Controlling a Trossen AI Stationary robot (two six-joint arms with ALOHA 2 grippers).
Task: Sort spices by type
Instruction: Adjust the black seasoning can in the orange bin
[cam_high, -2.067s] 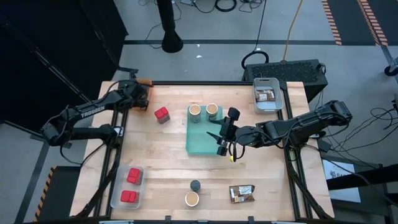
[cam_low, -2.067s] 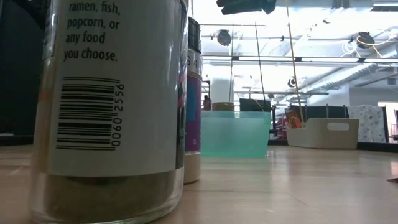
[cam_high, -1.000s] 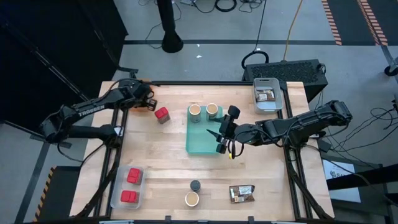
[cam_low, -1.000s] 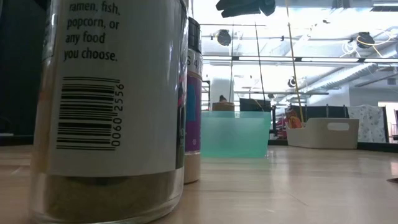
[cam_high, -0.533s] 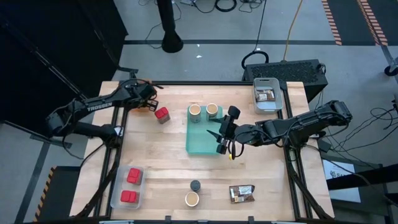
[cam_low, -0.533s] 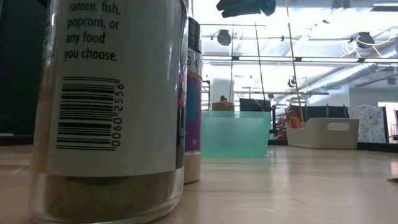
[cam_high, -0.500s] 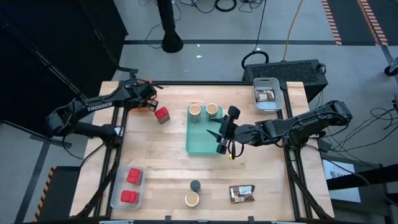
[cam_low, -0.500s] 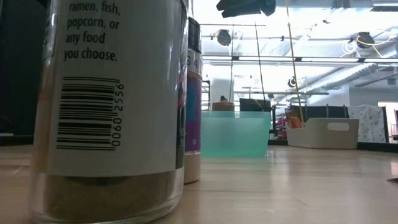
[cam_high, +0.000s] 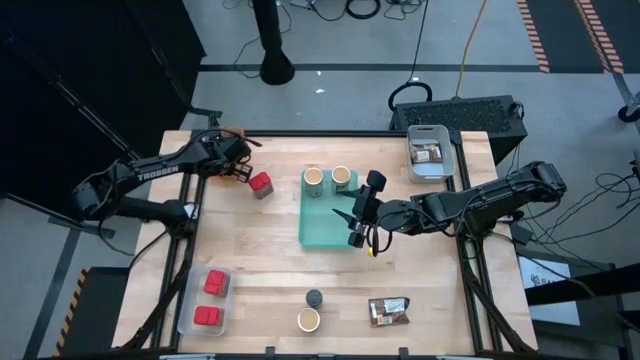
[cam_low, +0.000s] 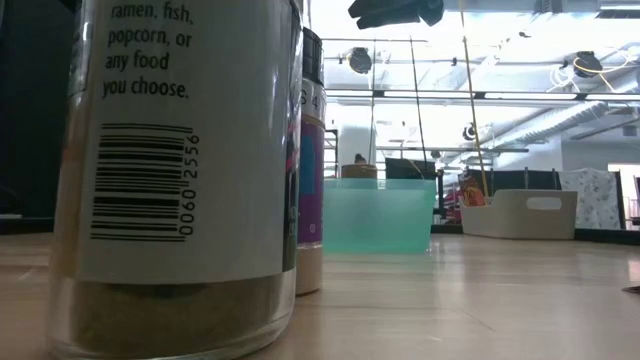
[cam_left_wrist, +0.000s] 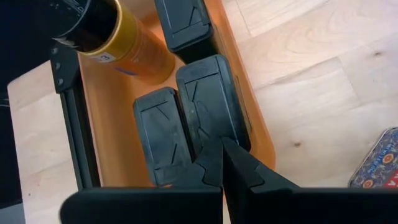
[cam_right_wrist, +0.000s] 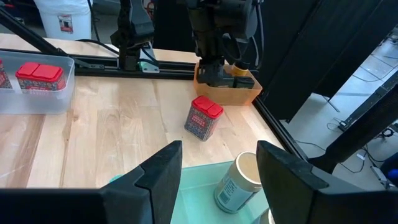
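My left gripper (cam_high: 240, 167) (cam_left_wrist: 221, 149) is shut over the orange tray (cam_high: 232, 150) (cam_left_wrist: 93, 106) at the far left corner. The tray holds three black spice containers (cam_left_wrist: 208, 102) and an orange bottle (cam_left_wrist: 134, 46). A red box (cam_high: 260, 183) (cam_right_wrist: 203, 117) stands on the table just right of it. My right gripper (cam_high: 353, 215) (cam_right_wrist: 217, 163) hangs open over the teal tray (cam_high: 328, 215), where two tan jars (cam_high: 314, 178) (cam_high: 341, 178) stand. A small black jar (cam_high: 314, 297), a tan jar (cam_high: 308, 320) and a brown packet (cam_high: 388, 310) rest near the table's near edge.
A clear bin (cam_high: 190, 305) at the near left holds two red boxes (cam_high: 213, 283). A pale blue bin (cam_high: 430, 133) at the far right holds brown packets. In the low view two jars (cam_low: 170, 170) (cam_low: 312, 150) stand close to the camera and block its left half.
My left gripper has drifted a little from over the orange tray toward the table's right and near side, closer to the red box, with its arm swinging the same way. My right arm and all the spices have stayed put.
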